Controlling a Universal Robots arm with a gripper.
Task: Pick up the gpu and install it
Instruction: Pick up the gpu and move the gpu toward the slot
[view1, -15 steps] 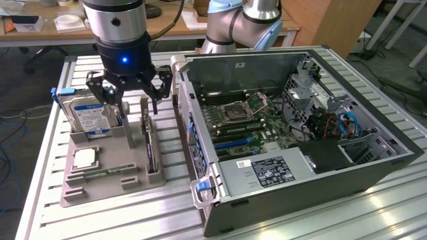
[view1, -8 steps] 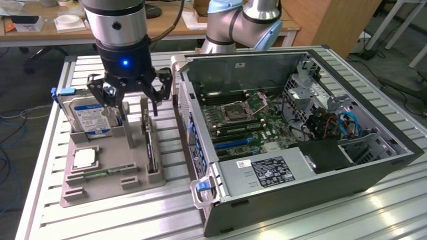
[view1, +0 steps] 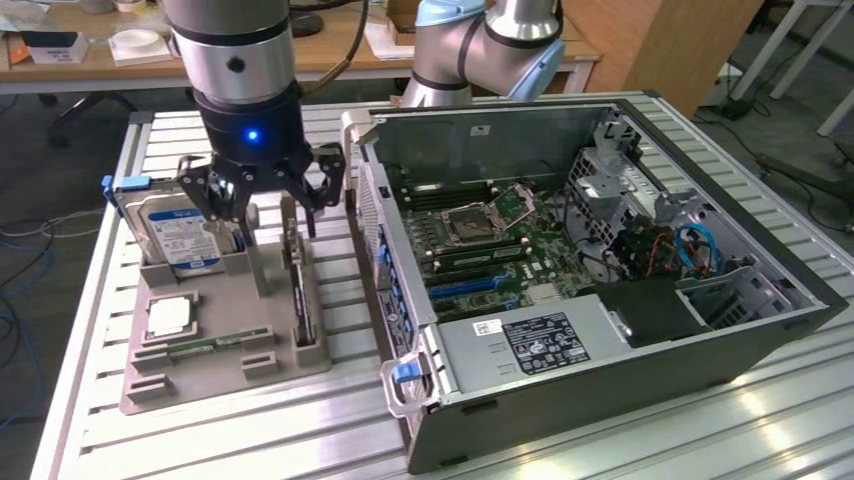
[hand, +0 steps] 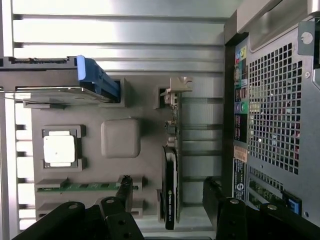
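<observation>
The gpu (view1: 302, 292) stands on edge in a slot of the grey parts holder (view1: 227, 375), at the side nearest the computer case. In the wrist view the gpu (hand: 172, 165) is a thin green card with a black cooler, and its silver bracket (hand: 176, 86) is at the far end. My gripper (view1: 278, 230) hangs just above the card's middle and is open. Its black fingers (hand: 123, 192) straddle the card, one on each side, without touching it. Nothing is held.
The holder also carries a blue-labelled hard drive (view1: 180, 238), a processor (view1: 168, 318) and a memory stick (view1: 214, 345). The open computer case (view1: 587, 260) lies at the exterior view's right with its motherboard (view1: 474, 250) exposed. A second arm (view1: 481, 50) stands behind.
</observation>
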